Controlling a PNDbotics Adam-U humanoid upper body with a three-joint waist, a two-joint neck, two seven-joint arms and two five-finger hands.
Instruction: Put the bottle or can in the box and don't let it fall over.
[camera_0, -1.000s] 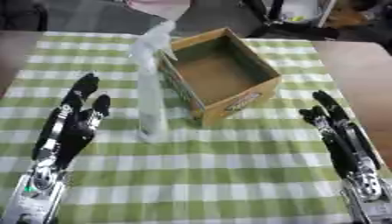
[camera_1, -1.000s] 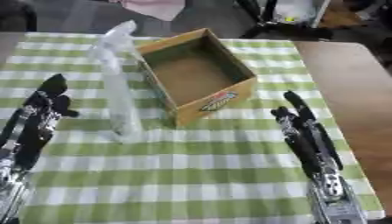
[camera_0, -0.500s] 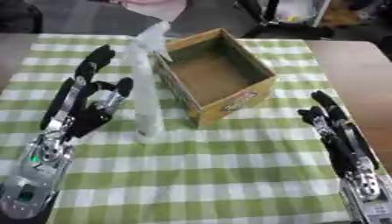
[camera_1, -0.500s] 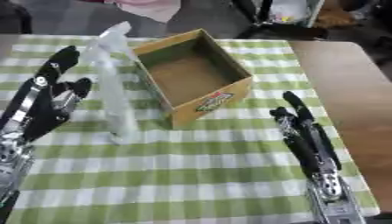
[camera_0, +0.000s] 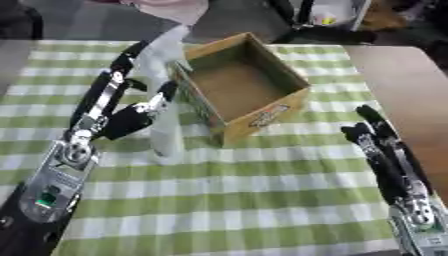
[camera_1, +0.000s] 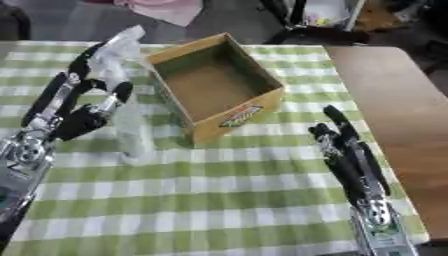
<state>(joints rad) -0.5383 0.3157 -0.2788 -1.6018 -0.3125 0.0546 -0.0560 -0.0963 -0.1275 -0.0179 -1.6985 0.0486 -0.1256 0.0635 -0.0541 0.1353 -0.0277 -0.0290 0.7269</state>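
Clear plastic bottle (camera_0: 163, 95) upright on green-checked surface (camera_0: 245, 200), just left of open cardboard box (camera_0: 241, 90), left robot hand (camera_0: 122, 117) beside bottle with fingers spread around it, contact unclear, right robot hand (camera_0: 385, 155) held up at lower right, fingers straight.

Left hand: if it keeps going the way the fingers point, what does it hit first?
Probably the clear bottle: the left hand sits beside it, open fingers aimed up along its left side. Depth unclear; it may slip past.
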